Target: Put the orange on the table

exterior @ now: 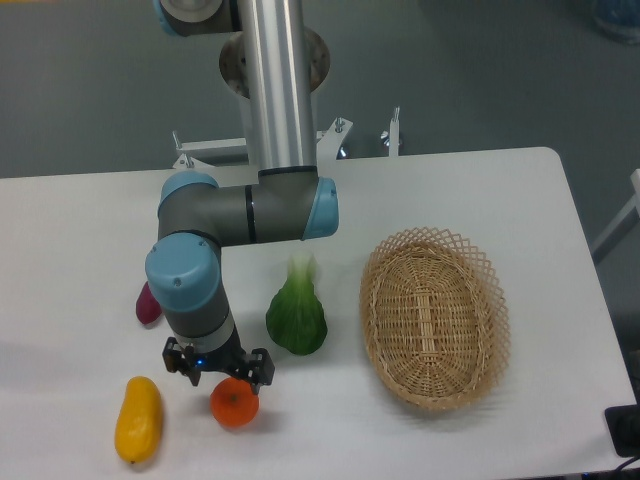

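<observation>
One orange [234,404] in play, sitting low on the table [80,240], well left of the basket [437,320] and directly under the gripper [222,378].

Progress, as judged from this view: orange appears to rest on the tabletop, a faint shadow right beneath it, no gap visible. Basket holds nothing. If so, the orange is not being carried now. Cannot confirm full contact with the surface from this angle.

Gripper: body sits just above the orange, fingers straddling its top. Fingertips are hidden against the fruit and the dark housing, but the fingers are open and do not clamp the orange. Gripper at least touches or nearly touches the orange's upper side.

Others, relative to the basket: green vegetable [297,315] just left of it, near the orange but apart; yellow fruit [138,420] far left, beyond the orange; purple item [147,303] far left, partly behind the arm [200,290].
</observation>
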